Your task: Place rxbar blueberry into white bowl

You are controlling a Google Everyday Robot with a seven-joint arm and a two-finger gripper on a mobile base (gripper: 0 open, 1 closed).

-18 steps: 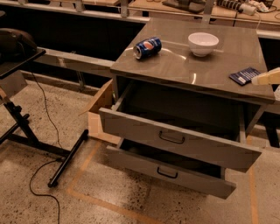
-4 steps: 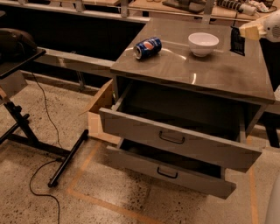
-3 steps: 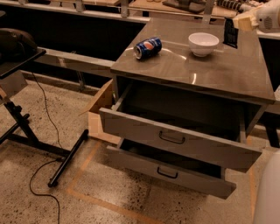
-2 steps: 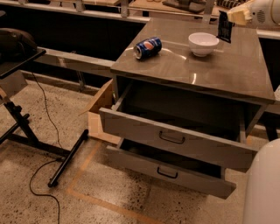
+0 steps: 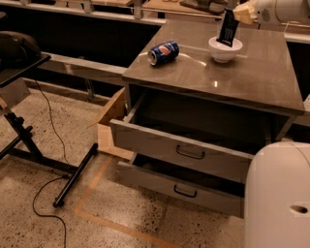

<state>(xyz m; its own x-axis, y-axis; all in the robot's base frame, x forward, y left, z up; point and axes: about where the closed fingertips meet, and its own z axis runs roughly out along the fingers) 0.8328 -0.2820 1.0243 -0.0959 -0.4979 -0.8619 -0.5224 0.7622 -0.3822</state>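
The white bowl (image 5: pixel 225 49) stands on the grey cabinet top (image 5: pixel 242 80) at the back. The rxbar blueberry (image 5: pixel 227 28), a flat dark navy bar, hangs upright with its lower end inside the bowl. My gripper (image 5: pixel 240 14) is shut on the bar's top end, just above and to the right of the bowl. The arm reaches in from the upper right.
A blue Pepsi can (image 5: pixel 163 52) lies on its side at the back left of the cabinet top. Two drawers (image 5: pixel 189 150) below stand pulled open. A cardboard box (image 5: pixel 112 131) sits to the cabinet's left, a black stand (image 5: pixel 29 140) and cable on the floor. My white body (image 5: pixel 278 193) fills the lower right.
The gripper lifted the bar off the right side of the cabinet top and carried it left and back, and now holds it upright in the white bowl.
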